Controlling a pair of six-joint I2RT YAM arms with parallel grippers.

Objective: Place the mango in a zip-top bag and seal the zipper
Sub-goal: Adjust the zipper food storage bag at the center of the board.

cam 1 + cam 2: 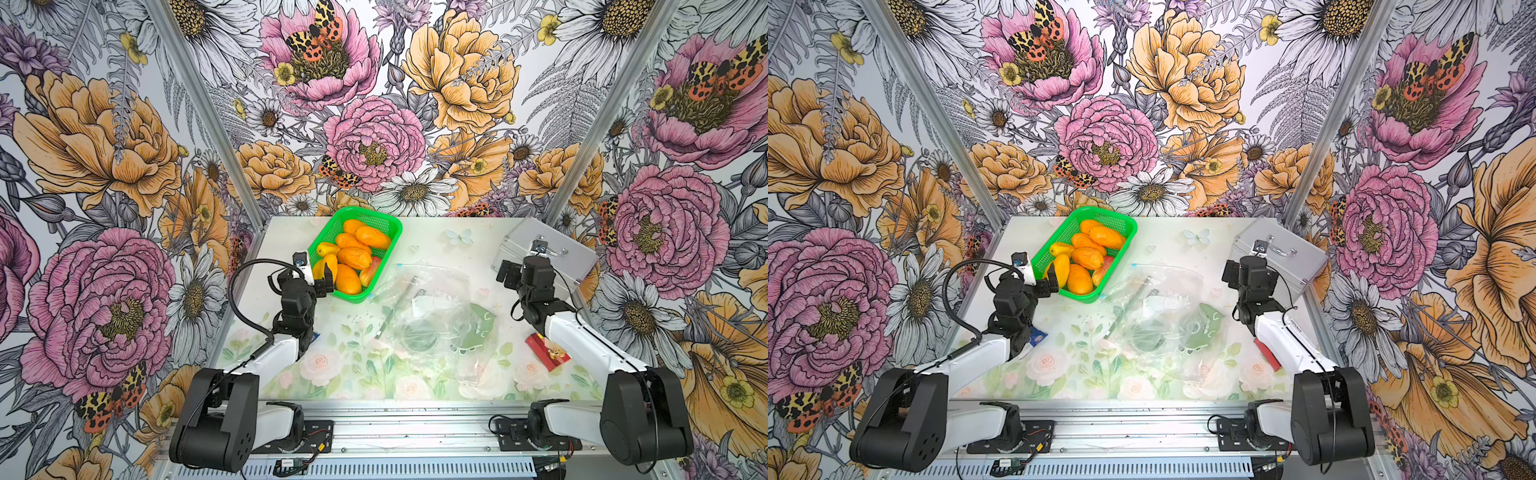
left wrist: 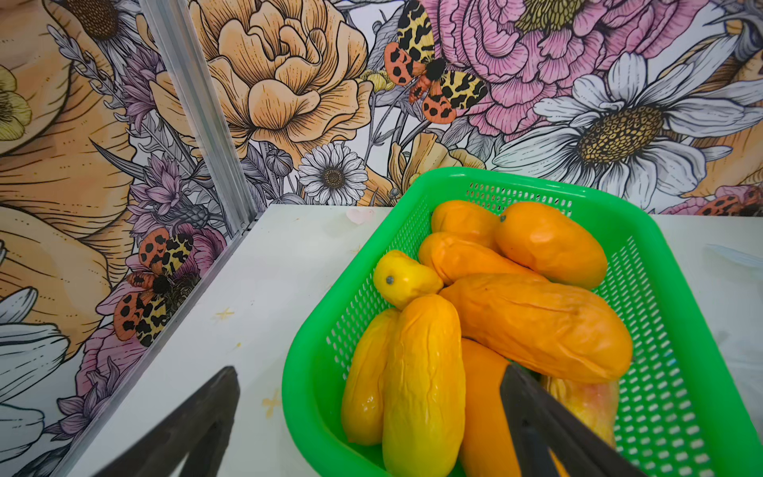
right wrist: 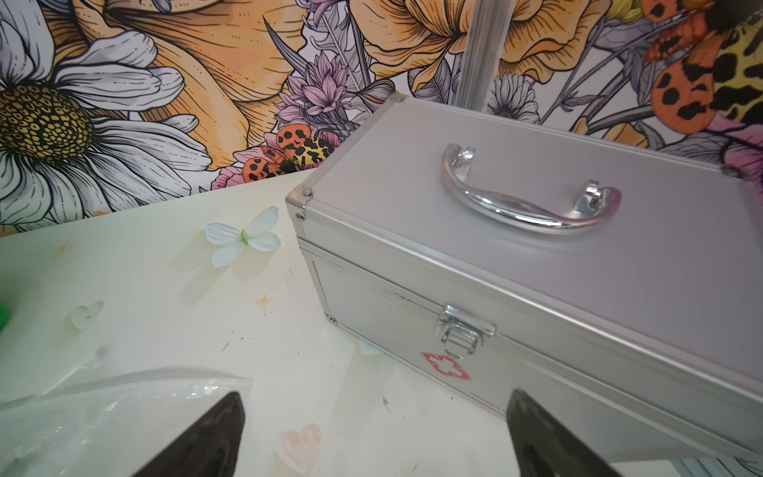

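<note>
Several orange and yellow mangoes [image 1: 353, 257] [image 1: 1087, 257] lie in a green mesh basket [image 1: 376, 214] [image 2: 516, 181] at the back of the table. My left gripper [image 1: 320, 276] [image 1: 1044, 280] [image 2: 370, 371] stands open at the basket's near corner. One finger is outside the rim over the table, the other is over the fruit, and a yellow mango [image 2: 421, 384] lies between them, not gripped. Crumpled clear zip-top bags [image 1: 432, 320] [image 1: 1154, 316] [image 3: 103, 409] lie in the table's middle. My right gripper [image 1: 509, 274] [image 1: 1231, 272] [image 3: 375, 394] hangs open and holds nothing, beyond the bags.
A shut silver first-aid case [image 1: 548, 253] [image 3: 536, 256] with a chrome handle stands at the back right, close to my right gripper. A red packet [image 1: 546, 351] lies under the right arm and a small blue item [image 1: 1038, 337] under the left. Floral walls enclose the table.
</note>
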